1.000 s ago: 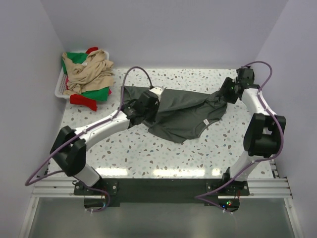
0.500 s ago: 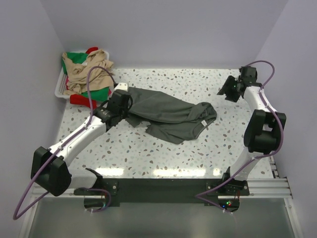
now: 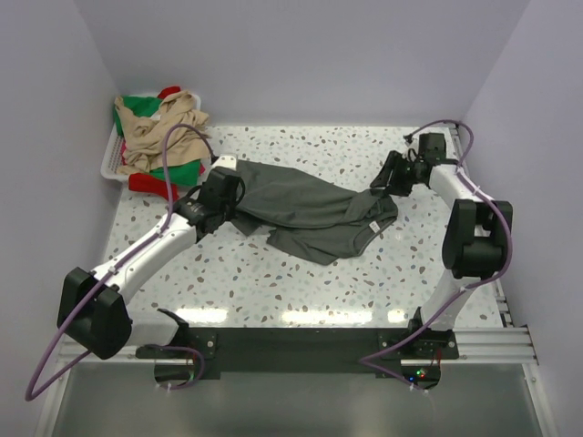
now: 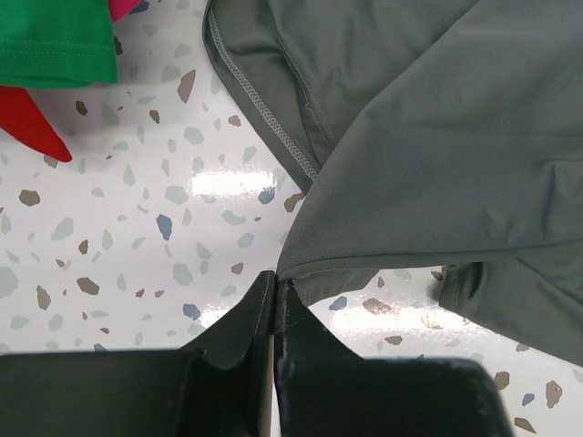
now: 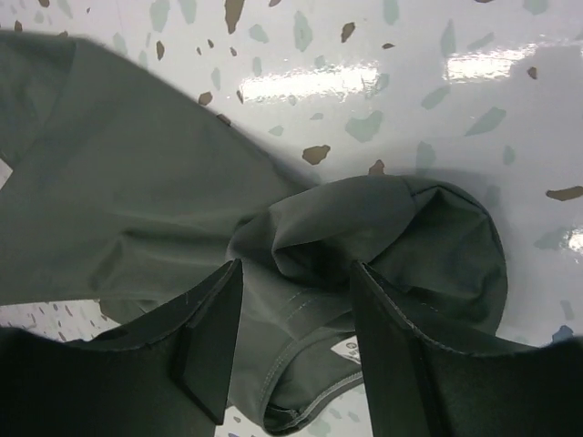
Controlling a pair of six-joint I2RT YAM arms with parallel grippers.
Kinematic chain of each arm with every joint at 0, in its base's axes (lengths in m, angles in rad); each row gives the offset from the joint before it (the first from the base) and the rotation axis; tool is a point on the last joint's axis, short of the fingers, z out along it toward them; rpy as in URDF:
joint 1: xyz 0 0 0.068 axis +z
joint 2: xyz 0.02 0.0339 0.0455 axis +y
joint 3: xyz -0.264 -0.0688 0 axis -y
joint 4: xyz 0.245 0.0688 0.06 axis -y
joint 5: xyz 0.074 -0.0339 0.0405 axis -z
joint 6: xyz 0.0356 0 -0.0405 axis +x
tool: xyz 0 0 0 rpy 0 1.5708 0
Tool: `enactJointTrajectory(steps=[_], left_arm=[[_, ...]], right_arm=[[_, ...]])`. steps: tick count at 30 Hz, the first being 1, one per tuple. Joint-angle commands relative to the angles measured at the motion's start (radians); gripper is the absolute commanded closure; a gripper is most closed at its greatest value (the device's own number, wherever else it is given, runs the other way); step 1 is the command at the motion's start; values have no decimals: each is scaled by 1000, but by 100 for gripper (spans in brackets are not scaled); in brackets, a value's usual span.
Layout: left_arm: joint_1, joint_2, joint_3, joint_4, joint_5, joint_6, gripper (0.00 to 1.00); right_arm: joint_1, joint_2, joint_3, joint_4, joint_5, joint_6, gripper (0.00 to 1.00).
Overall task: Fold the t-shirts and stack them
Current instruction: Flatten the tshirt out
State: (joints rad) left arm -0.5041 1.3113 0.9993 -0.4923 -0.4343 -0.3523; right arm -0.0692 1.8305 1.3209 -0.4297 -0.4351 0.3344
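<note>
A large dark grey t-shirt (image 3: 310, 211) lies crumpled across the middle of the table. My left gripper (image 3: 235, 200) is at its left end, shut on a folded edge of the grey cloth; in the left wrist view (image 4: 275, 284) the closed fingertips pinch that edge. My right gripper (image 3: 383, 180) hovers open over the shirt's right end. In the right wrist view (image 5: 296, 319) its jaws straddle a bunched fold by the collar and the white neck label (image 5: 346, 349), holding nothing. Beige (image 3: 164, 135), green (image 3: 137, 107) and red (image 3: 153, 185) shirts are heaped at the far left.
The white plastic basket (image 3: 109, 160) holds the heap in the far left corner. Green cloth (image 4: 55, 41) and red cloth (image 4: 27, 123) spill onto the table close to my left gripper. Walls stand to the left, back and right.
My left gripper pulled the shirt's left end leftward. My right gripper let go of the right end, which dropped flat, then came back down over it, open.
</note>
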Motion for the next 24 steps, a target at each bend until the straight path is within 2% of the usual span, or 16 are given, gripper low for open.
enactJointTrajectory(steps=[1,9,12,13,14,16,17,21,24], left_arm=[[9,2,-11,14,3,-2,100],[10,-3,-11,21,2,-2,100],[15,-4,-10,32,5,1,100],[16,-3,-11,37,6,6,100],[18,-3,-11,49,8,10,100],[22,-1,-10,61,8,27,100],[30,-1,-7,72,5,33,100],[71,-6,24,61,-70,71,100],[156,-53,16,69,-118,104,100]], right_arm=[[34,12,20,42,-67,-58,46],[62,99,80,-7,-36,-103,46],[62,119,93,-7,-40,-110,50],[62,125,104,-7,-45,-110,54],[62,139,113,-15,-51,-113,67],[62,145,148,-33,-86,-120,86],[62,144,161,-58,-103,-121,100],[62,75,219,-139,-125,-112,100],[54,-2,285,-256,-97,-104,100]])
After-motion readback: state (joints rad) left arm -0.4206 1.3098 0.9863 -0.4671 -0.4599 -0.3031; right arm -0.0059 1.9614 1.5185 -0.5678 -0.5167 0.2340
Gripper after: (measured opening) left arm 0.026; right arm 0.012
